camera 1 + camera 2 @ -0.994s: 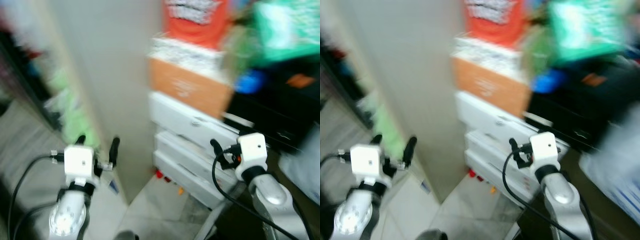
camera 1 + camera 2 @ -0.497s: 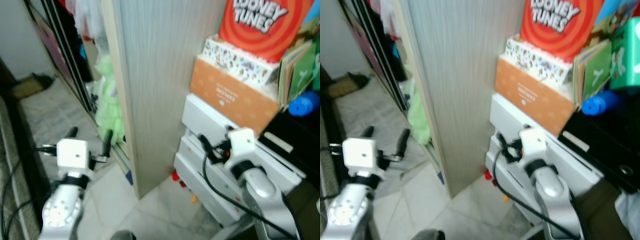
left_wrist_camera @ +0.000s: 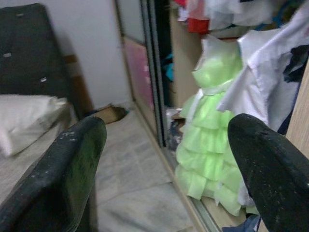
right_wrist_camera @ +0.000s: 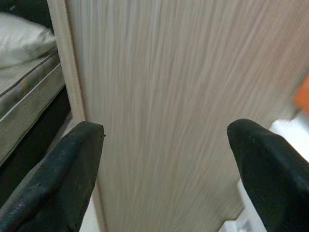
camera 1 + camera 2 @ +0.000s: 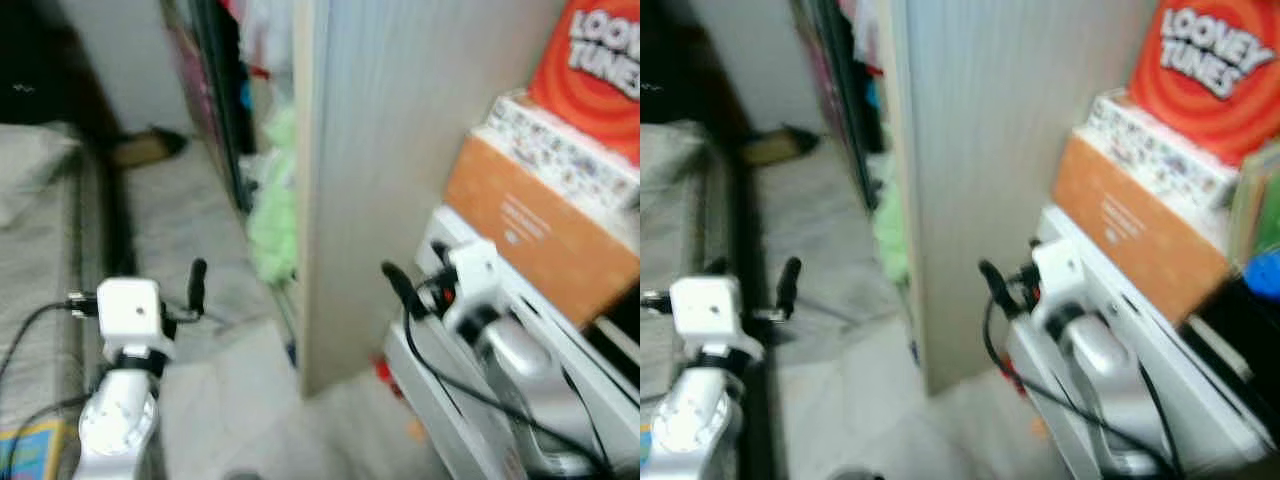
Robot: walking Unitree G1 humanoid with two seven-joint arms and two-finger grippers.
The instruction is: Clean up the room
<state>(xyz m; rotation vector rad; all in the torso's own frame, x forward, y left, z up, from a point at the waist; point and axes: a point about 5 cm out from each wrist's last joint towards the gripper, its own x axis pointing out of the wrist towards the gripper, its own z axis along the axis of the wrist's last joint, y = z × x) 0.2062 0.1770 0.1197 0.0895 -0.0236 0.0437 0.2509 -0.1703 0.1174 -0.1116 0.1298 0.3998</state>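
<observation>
View has swung left: the wardrobe opening now sits upper centre, boxes pushed to the right edge
Both grippers empty, fingers apart: left gripper (image 3: 164,164) faces the one frilly light-green dress (image 3: 212,140) hanging dead ahead, long axis vertical, left arm nearer; right gripper (image 4: 164,169) faces the pale wood-grain wardrobe side panel (image 4: 169,87); one orange cardboard box (image 5: 545,225), right

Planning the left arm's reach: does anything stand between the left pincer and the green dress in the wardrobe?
Nothing visible does. The open left pincer looks straight at the green dress, with tiled floor between; a white garment hangs beside it. The right pincer faces the wardrobe's side panel.
</observation>
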